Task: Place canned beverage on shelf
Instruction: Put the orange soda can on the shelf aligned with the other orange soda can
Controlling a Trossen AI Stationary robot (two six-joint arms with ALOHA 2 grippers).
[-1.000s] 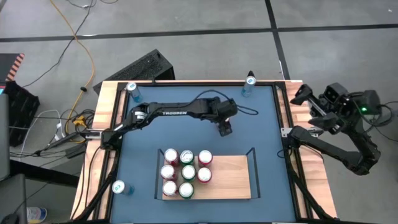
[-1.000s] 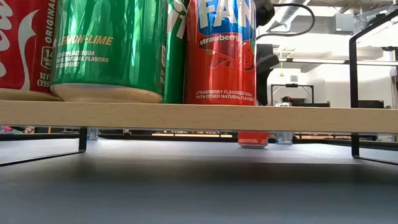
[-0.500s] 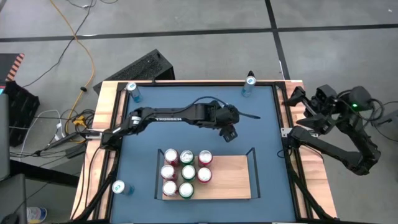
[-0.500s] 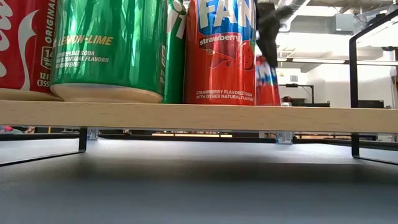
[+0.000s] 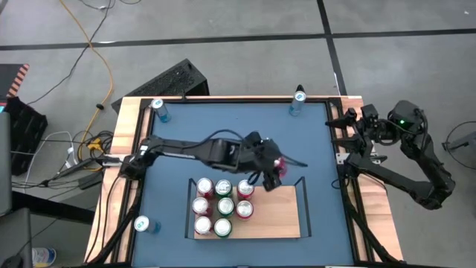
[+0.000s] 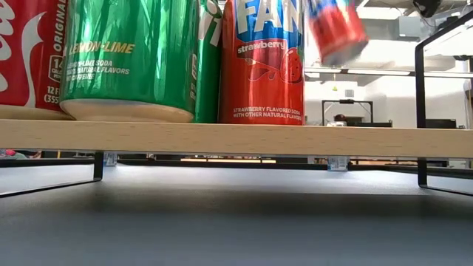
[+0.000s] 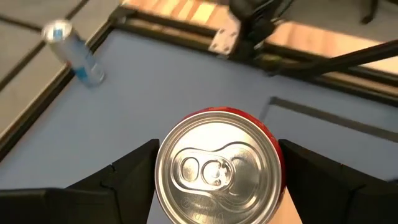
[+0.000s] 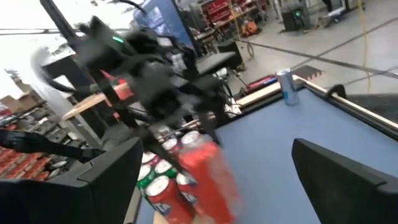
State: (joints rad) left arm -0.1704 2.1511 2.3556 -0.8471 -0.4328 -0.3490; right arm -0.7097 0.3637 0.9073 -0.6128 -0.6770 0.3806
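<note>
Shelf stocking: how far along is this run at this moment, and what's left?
Done: eight cans already stand in rows at the left end of the shelf. In hand: the left gripper holds a red can in the air, tilted, over the shelf's far edge beside the rows. Left: lower it onto the bare board and release. The right gripper waits open at the table's right edge.

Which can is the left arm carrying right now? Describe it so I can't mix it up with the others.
Start at the wooden shelf. Cans stand on its left part; at that group's far right corner the left end effector holds a red can in the air. It alone is lifted and tilted.
</note>
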